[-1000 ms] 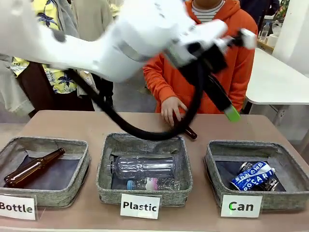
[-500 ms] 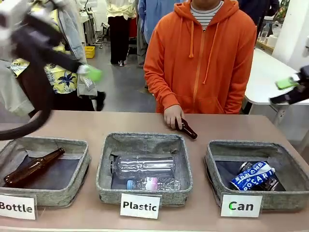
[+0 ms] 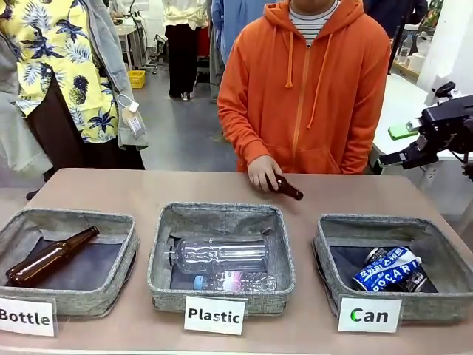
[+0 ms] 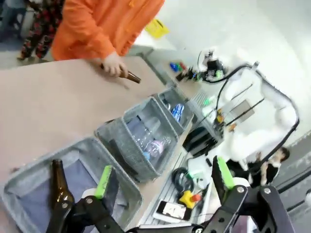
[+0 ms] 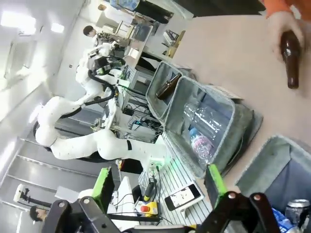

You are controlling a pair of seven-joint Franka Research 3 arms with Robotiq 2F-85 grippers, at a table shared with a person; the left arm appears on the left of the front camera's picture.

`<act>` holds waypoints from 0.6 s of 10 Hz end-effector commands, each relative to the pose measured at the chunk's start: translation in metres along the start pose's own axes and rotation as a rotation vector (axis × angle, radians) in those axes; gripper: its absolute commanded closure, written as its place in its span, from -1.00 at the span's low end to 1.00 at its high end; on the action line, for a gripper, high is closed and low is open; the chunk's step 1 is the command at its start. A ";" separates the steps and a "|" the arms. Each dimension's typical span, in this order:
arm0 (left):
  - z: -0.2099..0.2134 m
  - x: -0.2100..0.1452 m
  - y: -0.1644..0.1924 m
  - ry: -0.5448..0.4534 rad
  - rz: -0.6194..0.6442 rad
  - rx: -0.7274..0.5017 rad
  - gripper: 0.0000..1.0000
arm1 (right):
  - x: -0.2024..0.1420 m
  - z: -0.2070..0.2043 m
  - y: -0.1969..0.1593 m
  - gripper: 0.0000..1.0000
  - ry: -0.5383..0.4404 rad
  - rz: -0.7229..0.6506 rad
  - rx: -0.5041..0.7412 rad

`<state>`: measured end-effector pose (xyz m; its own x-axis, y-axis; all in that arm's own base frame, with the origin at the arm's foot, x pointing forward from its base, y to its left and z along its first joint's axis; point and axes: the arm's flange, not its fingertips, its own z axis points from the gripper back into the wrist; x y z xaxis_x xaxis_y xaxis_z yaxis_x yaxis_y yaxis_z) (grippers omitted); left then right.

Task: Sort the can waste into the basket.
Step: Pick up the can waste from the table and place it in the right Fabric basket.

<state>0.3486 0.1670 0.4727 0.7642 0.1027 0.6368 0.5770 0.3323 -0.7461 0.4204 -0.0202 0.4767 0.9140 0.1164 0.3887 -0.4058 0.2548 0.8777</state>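
- Both grippers gape wide and empty: left gripper [image 4: 163,182] low in its wrist frame, right gripper [image 3: 405,144] at right edge.
- POCARI can [image 3: 386,268] lies in Can basket [image 3: 332,240], lower right, long axis running lower-left to upper-right.
- Dark can [image 3: 415,281] tucked beside it.

The tan table [image 3: 148,188] spans the lower half of the front view, and along its near edge stand three grey fabric bins in a row. At lower left sits the bin [image 3: 122,259] fronted by a white "Bottle" card [image 3: 26,316]. In the centre is the bin [image 3: 284,259] with the "Plastic" card [image 3: 214,316]. At lower right is the basket [image 3: 443,248] behind its "Can" card [image 3: 369,315]. Farther back, just above centre, a brown glass bottle [image 3: 289,190] is held at the bare tabletop, with the person's hand [image 3: 261,171] gripping it.
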 end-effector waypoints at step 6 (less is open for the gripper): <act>0.117 -0.009 0.011 -0.224 0.074 0.122 -1.00 | 0.000 0.001 0.008 -1.00 -0.011 0.019 -0.021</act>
<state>0.3355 0.2652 0.4611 0.7550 0.2701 0.5976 0.5043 0.3434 -0.7923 0.4182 -0.0211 0.4832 0.9083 0.1163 0.4018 -0.4182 0.2603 0.8702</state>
